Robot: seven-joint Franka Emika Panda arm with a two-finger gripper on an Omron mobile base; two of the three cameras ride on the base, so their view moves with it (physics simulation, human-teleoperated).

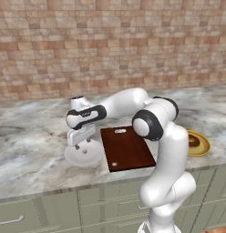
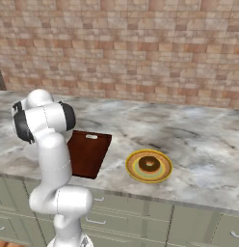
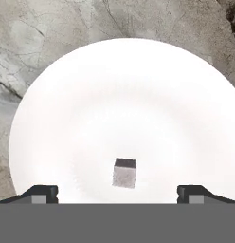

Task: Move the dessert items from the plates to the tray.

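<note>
On the marble counter (image 1: 28, 150), the white-grey plate (image 1: 83, 154) sits farthest left, just beside the tray's left edge. The gripper (image 1: 82, 144) hangs directly over this plate, pointing down. In the hand view its two dark finger tips (image 3: 41, 193) stand wide apart at the bottom corners, with the plate (image 3: 124, 95) spread beneath them and the tiny white cube morsel (image 3: 124, 172) lying on the plate between them, slightly right of centre and untouched by either tip. Next to the right lies the dark reddish-brown tray (image 1: 126, 148), flat on the counter with its pale slot at the far end toward the brick wall (image 1: 110, 41) and a small pale dot near its front; nothing rests on it. The arm's elbow crosses above the tray's right side in the left base view. Farthest right, well apart from the tray, the yellow-rimmed plate (image 2: 149, 166) holds the brown ring doughnut (image 2: 149, 164) at its centre. Grey-green cabinet drawers (image 2: 189, 226) run below the counter edge.
</note>
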